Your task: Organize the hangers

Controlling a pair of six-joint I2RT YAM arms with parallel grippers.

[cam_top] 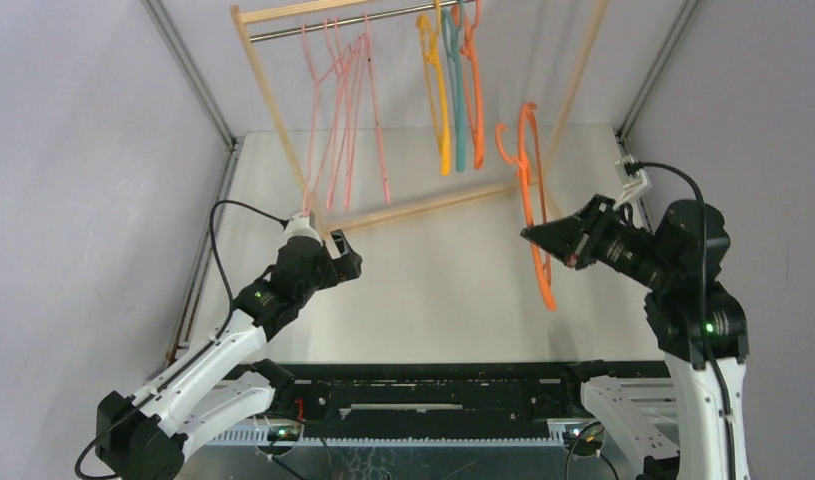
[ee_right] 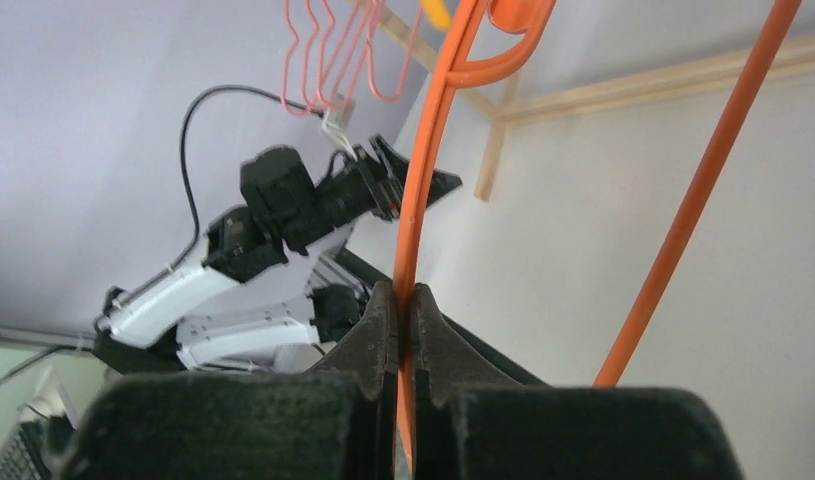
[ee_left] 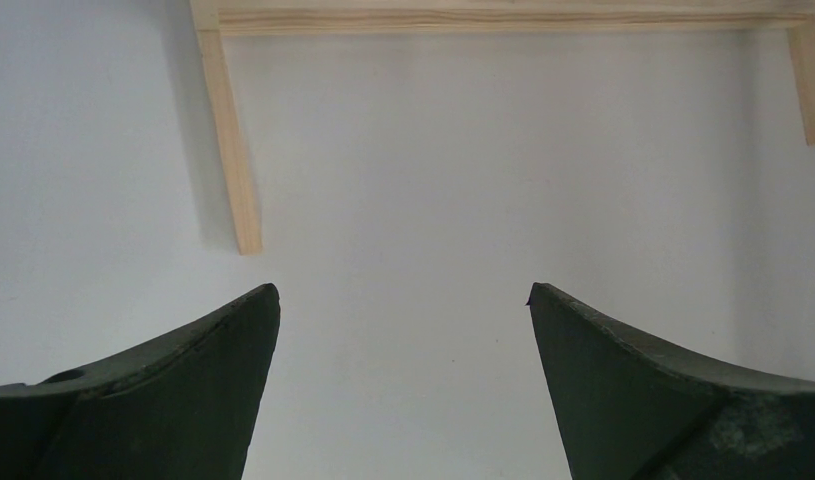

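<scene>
Currently: right gripper pinching one orange hanger

The right gripper (ee_right: 403,295) has its jaws pressed together on one thin side rod of the orange hanger (ee_right: 420,170). This hanger is held clear of the table (cam_top: 443,290), roughly upright with its hook uppermost. It sits just in front of the right end of the rack (cam_top: 273,100) and is not on the metal rod (cam_top: 363,18).

The left gripper (ee_left: 403,295) is spread wide with nothing between its fingers. It hovers over the table near the rack's left foot.

The other hangers hang on the metal rod:
- the pink hangers (cam_top: 341,120), grouped at the left
- well apart to the right and close together, a yellow-orange hanger (cam_top: 445,150), a teal hanger (cam_top: 460,150) and a second orange hanger (cam_top: 475,110)
</scene>
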